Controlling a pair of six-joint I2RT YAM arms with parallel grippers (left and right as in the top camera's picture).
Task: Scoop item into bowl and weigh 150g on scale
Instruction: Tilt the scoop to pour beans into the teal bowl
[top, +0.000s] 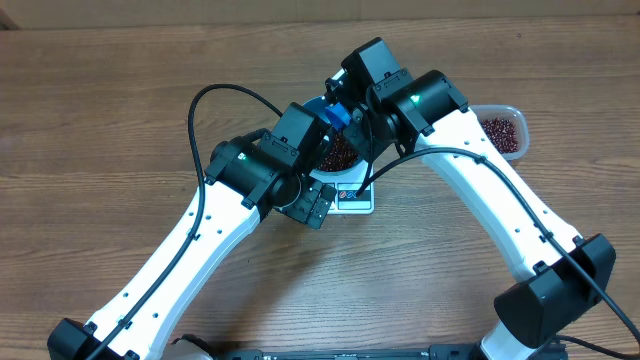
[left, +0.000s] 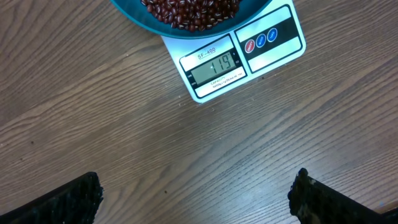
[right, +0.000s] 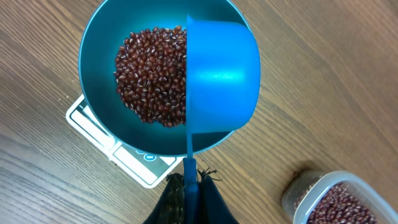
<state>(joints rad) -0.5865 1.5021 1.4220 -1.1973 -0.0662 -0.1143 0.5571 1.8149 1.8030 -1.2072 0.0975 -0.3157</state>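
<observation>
Wood-grain table. Left: left gripper hovers over bare wood, fingers spread wide, empty. Centre: scale, display seemingly 119, under bowl holding beans. Blue scoop tipped over bowl, handle pinched by closed right gripper. Right: tub, more beans. Next scoops best small, poured slowly, watching display.

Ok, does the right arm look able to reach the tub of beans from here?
Probably yes. The right gripper, shut on the scoop over the bowl, has the tub on its right with only bare table between. The left gripper hangs open in front of the scale, off that path.
</observation>
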